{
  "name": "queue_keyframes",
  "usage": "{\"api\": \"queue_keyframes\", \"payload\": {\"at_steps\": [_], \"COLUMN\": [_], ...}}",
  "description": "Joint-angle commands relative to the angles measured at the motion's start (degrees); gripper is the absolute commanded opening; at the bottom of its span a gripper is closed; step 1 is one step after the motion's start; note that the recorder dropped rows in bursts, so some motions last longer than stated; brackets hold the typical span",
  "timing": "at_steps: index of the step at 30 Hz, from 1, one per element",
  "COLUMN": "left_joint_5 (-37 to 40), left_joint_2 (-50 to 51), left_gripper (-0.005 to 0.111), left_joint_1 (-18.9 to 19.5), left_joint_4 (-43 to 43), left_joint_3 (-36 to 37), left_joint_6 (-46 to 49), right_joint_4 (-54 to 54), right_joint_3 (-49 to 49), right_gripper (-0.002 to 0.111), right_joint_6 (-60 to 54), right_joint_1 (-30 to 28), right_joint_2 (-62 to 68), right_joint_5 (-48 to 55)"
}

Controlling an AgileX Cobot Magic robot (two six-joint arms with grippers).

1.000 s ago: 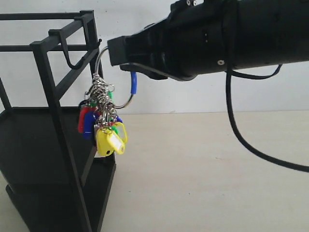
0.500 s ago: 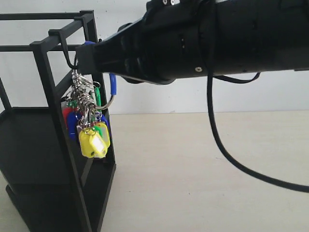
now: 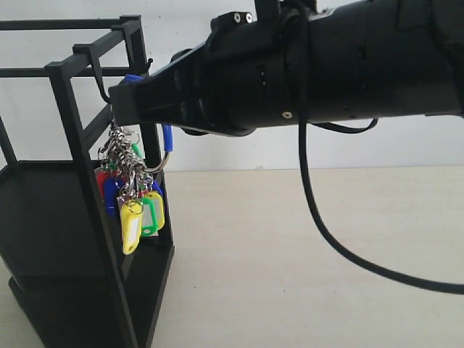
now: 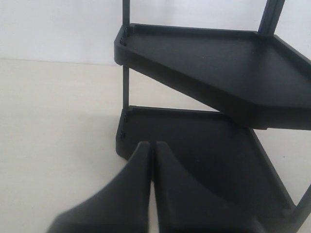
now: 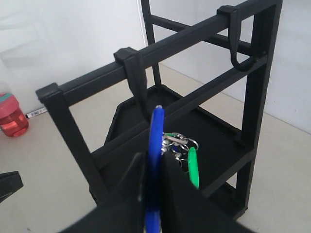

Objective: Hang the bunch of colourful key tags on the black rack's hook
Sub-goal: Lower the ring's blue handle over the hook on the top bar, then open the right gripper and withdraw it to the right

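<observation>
My right gripper is shut on the blue sleeve of the colourful key tag bunch's wire ring. The bunch of metal clips and yellow, green, blue and red tags hangs below it, against the black rack's front post. The hook hangs from the rack's top bar, just left of the fingertips. In the right wrist view the sleeve's tip sits right below the hook; contact cannot be told. My left gripper is shut and empty, facing the rack's lower shelf.
A second hook hangs further along the same top bar. A red bottle and a pen lie on the table beyond the rack. The right arm's black cable loops down over the beige table.
The right gripper has carried the bunch leftwards from beside the rack up to the hook. The tags have swung and now hang in front of the rack's post.
</observation>
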Motion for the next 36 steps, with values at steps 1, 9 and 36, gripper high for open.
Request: {"api": "queue_keyframes", "payload": {"at_steps": [1,9,36], "left_joint_5": [-0.43,-0.43,-0.43], "left_joint_2": [-0.12,-0.12,-0.12], "left_gripper": [0.004,0.004,0.004], "left_joint_1": [-0.04,-0.04,-0.04], "left_joint_4": [0.28,0.28,0.28], "left_joint_3": [0.16,0.16,0.16], "left_joint_6": [0.20,0.20,0.20], "right_joint_4": [0.72,1.78,6.08], "right_joint_3": [-0.79,-0.79,-0.79], "right_gripper": [0.000,0.000,0.000], "right_joint_6": [-0.19,-0.19,-4.38], "right_joint_1": [0.11,0.21,5.34], "right_joint_2": [-0.19,-0.19,-0.19], "right_joint_5": [-0.80,-3.04,-4.78]}}
